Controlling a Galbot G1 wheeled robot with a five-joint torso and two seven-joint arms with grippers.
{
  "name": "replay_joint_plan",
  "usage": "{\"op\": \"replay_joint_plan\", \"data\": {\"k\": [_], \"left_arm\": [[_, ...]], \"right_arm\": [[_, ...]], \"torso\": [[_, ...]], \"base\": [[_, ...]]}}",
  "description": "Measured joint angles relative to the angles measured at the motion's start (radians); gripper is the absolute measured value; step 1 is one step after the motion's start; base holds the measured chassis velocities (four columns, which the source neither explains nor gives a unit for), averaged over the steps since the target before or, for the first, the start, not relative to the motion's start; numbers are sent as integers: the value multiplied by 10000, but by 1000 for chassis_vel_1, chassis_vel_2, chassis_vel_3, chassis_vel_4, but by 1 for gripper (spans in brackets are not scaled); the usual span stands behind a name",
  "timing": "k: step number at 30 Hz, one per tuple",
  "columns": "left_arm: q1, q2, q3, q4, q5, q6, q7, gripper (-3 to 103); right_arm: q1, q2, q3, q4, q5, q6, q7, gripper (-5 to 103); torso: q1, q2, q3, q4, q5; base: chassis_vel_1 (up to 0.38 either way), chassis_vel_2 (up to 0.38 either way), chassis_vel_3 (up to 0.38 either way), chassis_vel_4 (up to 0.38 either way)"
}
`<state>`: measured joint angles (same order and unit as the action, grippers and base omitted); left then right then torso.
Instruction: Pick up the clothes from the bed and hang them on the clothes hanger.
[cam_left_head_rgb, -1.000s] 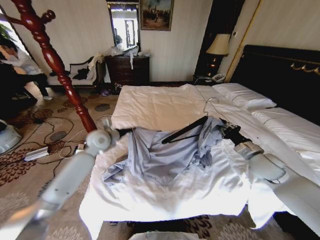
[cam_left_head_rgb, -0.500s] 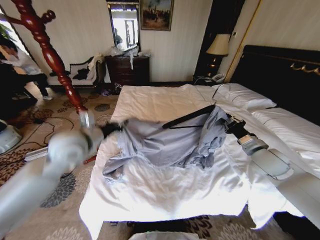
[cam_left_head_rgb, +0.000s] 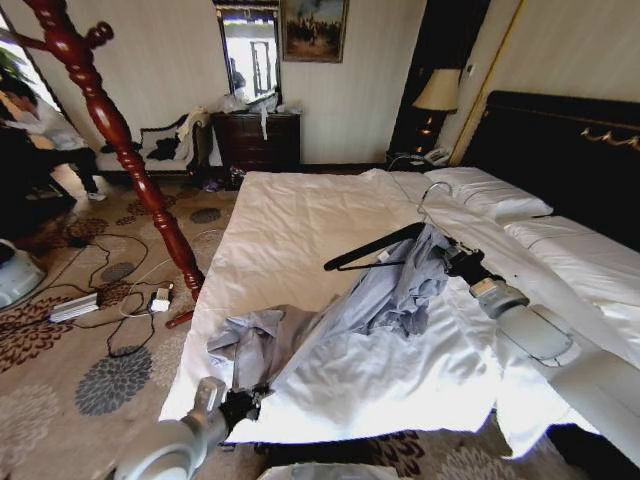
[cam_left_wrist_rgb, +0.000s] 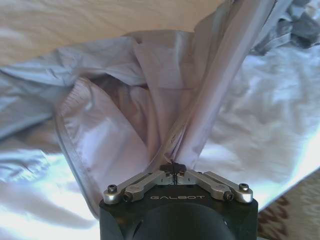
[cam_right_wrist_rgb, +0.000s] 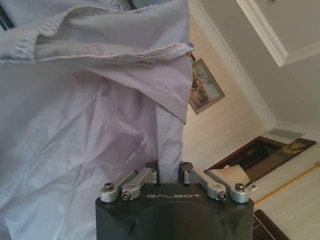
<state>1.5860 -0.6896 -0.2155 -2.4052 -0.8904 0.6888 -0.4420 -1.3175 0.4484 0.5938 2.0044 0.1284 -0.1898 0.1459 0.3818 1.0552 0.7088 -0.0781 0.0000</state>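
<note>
One garment (cam_left_head_rgb: 330, 320), one hanger (cam_left_head_rgb: 375, 248) and one bed (cam_left_head_rgb: 300, 210) make up the scene, with two arms at work. The garment stretches across the near half of the bed, a taut band of blue-grey cloth running from the bed's near left edge up to the right. The left end effector (cam_left_head_rgb: 243, 402) sits low at that near edge, its fingers pressed together on a narrow fold of the garment, as the left wrist view (cam_left_wrist_rgb: 172, 170) confirms. The right end effector (cam_left_head_rgb: 458, 262) is raised above the bed's right side, pinching a strip of the cloth between its fingers (cam_right_wrist_rgb: 152, 176); the bulk of the garment bunches just beside it. The hanger lies tilted over the bunched cloth, its silver hook (cam_left_head_rgb: 432, 190) pointing toward the pillows (cam_left_head_rgb: 490, 192).

Half a second ago the left end effector was up at the bed's left side, level with the hanger, holding the cloth spread wide; it has since dropped to the near edge, drawing the garment into a long diagonal. The right end effector has barely shifted.
</note>
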Motion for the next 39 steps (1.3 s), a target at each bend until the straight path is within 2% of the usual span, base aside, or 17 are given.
{"op": "replay_joint_plan", "data": {"k": [3,7,10,14,15,16,20,22,25,26,28,30,31,34,36,37,39], "left_arm": [[-421,33,-54,-6,-279,-42,62,13],[-675,292,-304,-334,-786,-43,68,24],[-656,744,-632,-577,-172,76,264,34],[-693,1018,-787,-854,-218,73,345,46],[-861,1156,-883,-947,-809,72,287,52],[-861,1156,-883,-947,-809,72,287,52],[-1938,1401,-1086,-975,-3330,-38,32,74],[-2375,1309,-1046,-953,-3907,-131,-3,80],[-3813,532,-730,-35,-5442,-465,269,90],[-3813,532,-730,-35,-5442,-465,269,90],[-4531,-248,-271,883,-6442,-526,443,98],[-5041,-1020,321,1844,-6804,-556,694,100],[-5041,-1020,321,1844,-6804,-556,694,100],[-5725,-1824,1240,3115,-6554,-649,1476,100],[-6108,-2079,1808,3758,-6021,-766,2431,100],[-6108,-2079,1808,3758,-6021,-766,2431,100],[-6503,-2159,2407,4504,-4968,-1032,3939,100]], "right_arm": [[-41,7,-12,67,-51,12,-10,18],[-17,23,-61,25,-92,39,-26,18],[1,75,-100,-34,-131,71,-47,18],[-10,98,-103,-97,-191,130,-75,18],[-20,121,-103,-138,-217,152,-88,18],[-20,121,-103,-138,-217,152,-88,18],[-65,142,-66,-127,-220,164,-97,18],[-67,141,-52,-116,-218,165,-97,18],[-66,80,-41,-65,-203,155,-94,18],[-66,80,-41,-65,-203,155,-94,18],[-66,13,-30,-50,-195,133,-84,18],[-87,-36,-29,-42,-173,114,-73,18],[-87,-36,-29,-42,-173,114,-73,18],[-126,-78,-18,-29,-132,67,-52,18],[-148,-98,-2,-24,-108,44,-39,18],[-148,-98,-2,-24,-108,44,-39,18],[-162,-104,18,-28,-67,21,-23,18]], "torso": [[0,0,0,1,-3],[1,0,0,0,0],[1,0,0,2,0],[0,0,0,4,-1],[0,0,0,2,2],[0,0,0,2,2],[1,0,0,5,0],[1,0,0,3,1],[1,-1,1,-2,0],[1,-1,1,-2,0],[2,-1,1,5,-3],[1,-1,2,3,-2],[1,-1,2,3,-2],[3,-2,2,0,0],[3,-2,1,0,0],[3,-2,1,0,0],[2,-2,1,-1,1]], "base": [[0,0,0,0],[0,0,0,0],[0,0,0,0],[0,0,0,0],[0,0,0,0],[0,0,0,0],[0,0,0,0],[0,0,0,0],[0,0,0,0],[0,0,0,0],[0,0,0,0],[0,0,0,0],[0,0,0,0],[0,0,0,0],[0,0,0,0],[0,0,0,0],[0,0,0,0]]}}
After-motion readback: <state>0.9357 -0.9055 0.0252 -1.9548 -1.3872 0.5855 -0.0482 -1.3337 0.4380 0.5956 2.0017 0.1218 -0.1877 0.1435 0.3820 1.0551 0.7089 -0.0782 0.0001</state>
